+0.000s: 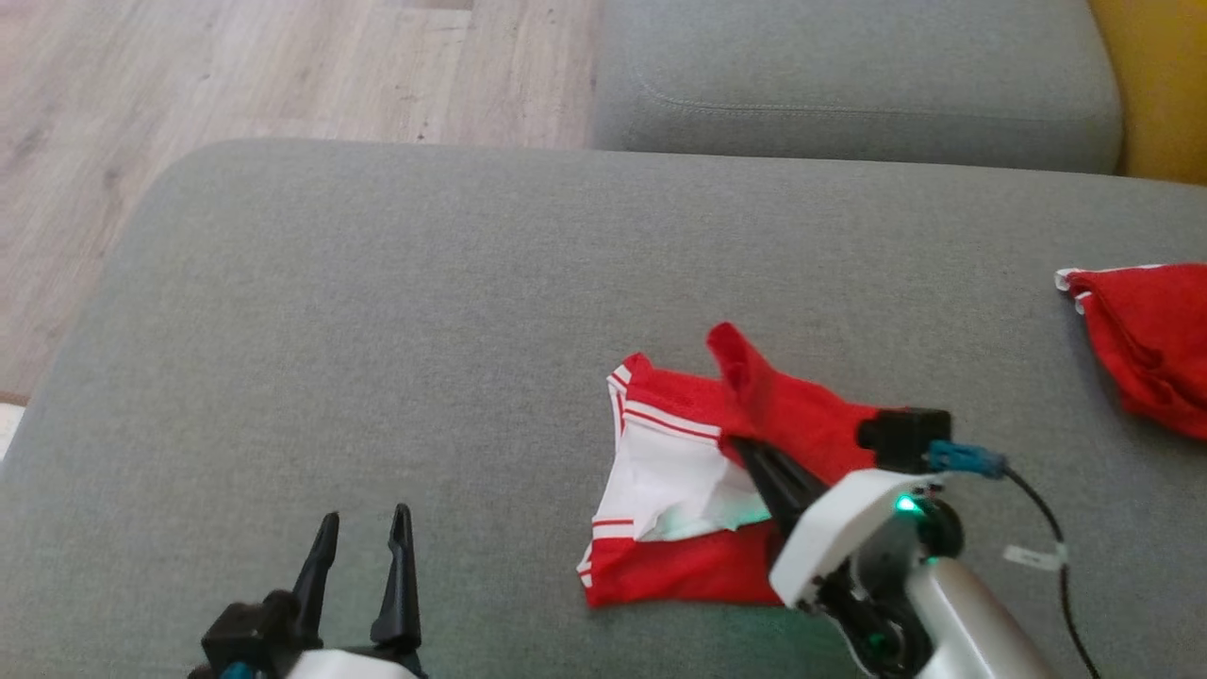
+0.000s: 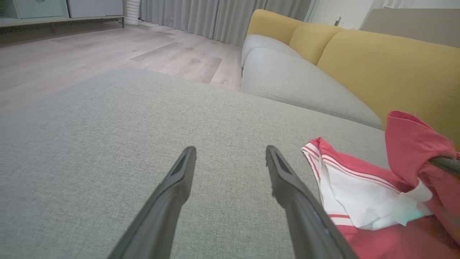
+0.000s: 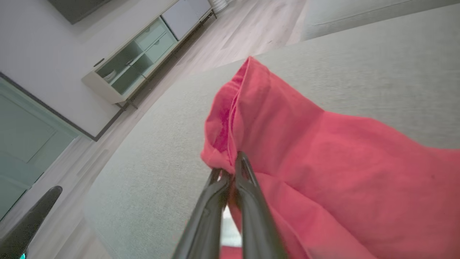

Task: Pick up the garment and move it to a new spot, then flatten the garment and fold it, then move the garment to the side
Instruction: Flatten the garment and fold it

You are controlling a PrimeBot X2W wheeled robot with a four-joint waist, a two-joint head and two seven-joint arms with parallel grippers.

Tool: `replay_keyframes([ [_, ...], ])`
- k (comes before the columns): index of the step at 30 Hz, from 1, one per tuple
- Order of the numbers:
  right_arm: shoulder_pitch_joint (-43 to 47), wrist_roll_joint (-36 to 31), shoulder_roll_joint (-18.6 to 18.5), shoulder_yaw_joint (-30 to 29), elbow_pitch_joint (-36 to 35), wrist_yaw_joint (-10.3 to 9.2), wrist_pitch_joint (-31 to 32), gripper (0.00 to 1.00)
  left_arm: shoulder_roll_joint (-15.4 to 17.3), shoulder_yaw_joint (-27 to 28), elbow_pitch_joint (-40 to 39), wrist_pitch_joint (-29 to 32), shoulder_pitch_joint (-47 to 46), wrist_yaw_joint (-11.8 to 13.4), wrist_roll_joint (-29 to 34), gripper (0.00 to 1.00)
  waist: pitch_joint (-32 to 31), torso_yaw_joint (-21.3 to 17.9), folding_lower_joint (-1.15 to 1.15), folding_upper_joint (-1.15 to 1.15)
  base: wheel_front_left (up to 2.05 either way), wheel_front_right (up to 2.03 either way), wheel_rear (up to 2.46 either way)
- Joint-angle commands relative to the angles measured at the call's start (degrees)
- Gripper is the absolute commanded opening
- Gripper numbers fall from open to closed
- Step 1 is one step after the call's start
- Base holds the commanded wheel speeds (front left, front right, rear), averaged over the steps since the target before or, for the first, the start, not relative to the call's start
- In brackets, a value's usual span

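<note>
Seat cushion: grey sofa cushion (image 1: 377,311), broad and flat with a fine woven nap, carries the garment on its right half
Garment: red knit cloth (image 1: 679,481) with a white panel and red-and-white striped trim, soft and limp, laid flat and partly folded into a rough rectangle; one red flap stands up from its middle, rising away from the robot
Second red cloth: a similar crumpled piece (image 1: 1146,339), well apart to the garment's right
Right hand: (image 1: 745,451) over the garment's middle, fingers pressed together and clamped on the raised red fold
Left hand: (image 1: 363,533) to the garment's left, apart from it above bare cushion, fingers spread and empty
Deciding relation: the garment lies to the left hand's right, striped white edge nearest; the right arm already has the cloth, so folding the flap over likely rests with it
</note>
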Motion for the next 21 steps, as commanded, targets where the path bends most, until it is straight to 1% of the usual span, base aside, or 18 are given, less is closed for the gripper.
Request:
replay_keyframes([
  [1, -3.81, 0.67, 0.06, 1.81, -1.06, 0.2, -1.18, 0.0, 0.46, 1.7, -1.7, -0.45, -3.36, 0.0, 0.16, 1.0, 0.09, 0.35, 0.0, 0.0, 0.0, 0.0, 0.0],
  [9, -9.43, 5.79, 0.06, 8.69, 9.34, 0.2, -5.71, 0.0, 0.1, 1.59, -1.29, -0.49, -3.96, -0.17, 0.05, 1.0, 0.49, 1.86, 0.0, 0.0, 0.0, 0.0, 0.0],
  [15, -12.43, 11.36, 0.07, 14.26, 14.76, 0.2, -8.04, 0.0, -0.22, 1.58, -0.7, -0.66, -4.04, -0.4, -0.09, 1.0, 0.55, 2.3, 0.0, 0.0, 0.0, 0.0, 0.0],
  [16, -12.92, 12.43, 0.07, 15.36, 15.51, 0.2, -8.27, 0.06, -0.26, 1.54, -0.61, -0.68, -4.07, -0.44, -0.11, 1.0, 0.53, 2.34, 0.0, 0.0, 0.0, 0.0, 0.0],
  [17, -13.4, 13.48, 0.07, 16.33, 16.1, 0.2, -8.76, 0.4, -0.32, 1.48, -0.53, -0.68, -4.12, -0.47, -0.11, 1.0, 0.5, 2.39, 0.0, 0.0, 0.0, 0.0, 0.0],
  [18, -13.84, 14.75, 0.07, 17.3, 16.47, 0.2, -9.32, 0.69, -0.39, 1.42, -0.46, -0.69, -4.18, -0.5, -0.12, 1.0, 0.47, 2.44, 0.0, 0.0, 0.0, 0.0, 0.0],
  [19, -14.34, 15.84, 0.07, 18.35, 16.74, 0.2, -9.97, 1.0, -0.45, 1.35, -0.41, -0.69, -4.24, -0.54, -0.12, 1.0, 0.43, 2.48, 0.0, 0.0, 0.0, 0.0, 0.0],
  [21, -15.38, 17.63, 0.07, 20.43, 17.1, 0.2, -11.25, 1.0, -0.56, 1.22, -0.32, -0.71, -4.27, -0.52, -0.11, 1.0, 0.36, 2.44, 0.0, 0.0, 0.0, 0.0, 0.0],
])
